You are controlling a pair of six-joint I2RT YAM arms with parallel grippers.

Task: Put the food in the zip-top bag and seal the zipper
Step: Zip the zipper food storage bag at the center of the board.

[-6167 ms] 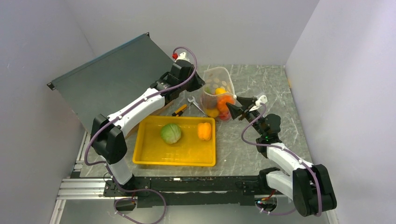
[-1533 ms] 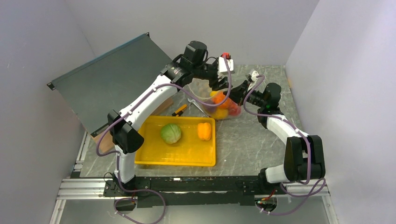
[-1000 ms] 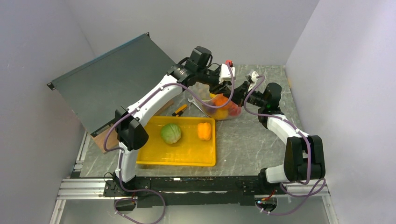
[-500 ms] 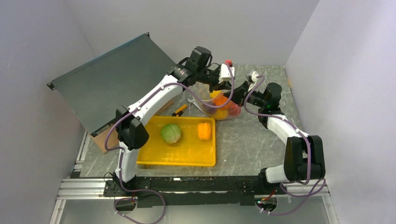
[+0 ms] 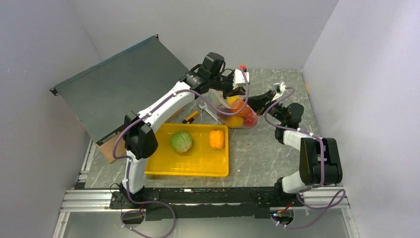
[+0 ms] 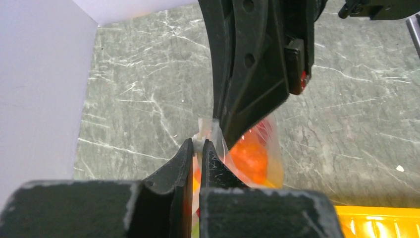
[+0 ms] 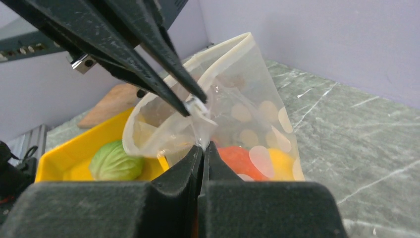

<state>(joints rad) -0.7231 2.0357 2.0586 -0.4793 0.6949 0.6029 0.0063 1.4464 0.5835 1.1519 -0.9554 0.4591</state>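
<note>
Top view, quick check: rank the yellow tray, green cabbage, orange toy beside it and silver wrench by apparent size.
1. yellow rectangular plastic tray, clearly largest.
2. round green toy cabbage.
3. glossy orange toy vegetable, slightly smaller.
4. slim silver metal wrench: long but thin, so its rank against the orange toy is unsure.

We are holding left gripper (image 5: pixel 232 93) and right gripper (image 5: pixel 253 102) at the mouth of the zip-top bag (image 5: pixel 240 116). Green cabbage (image 5: pixel 181 142) and orange toy vegetable (image 5: pixel 216 139) are lying apart in the yellow tray (image 5: pixel 198 162).
</note>
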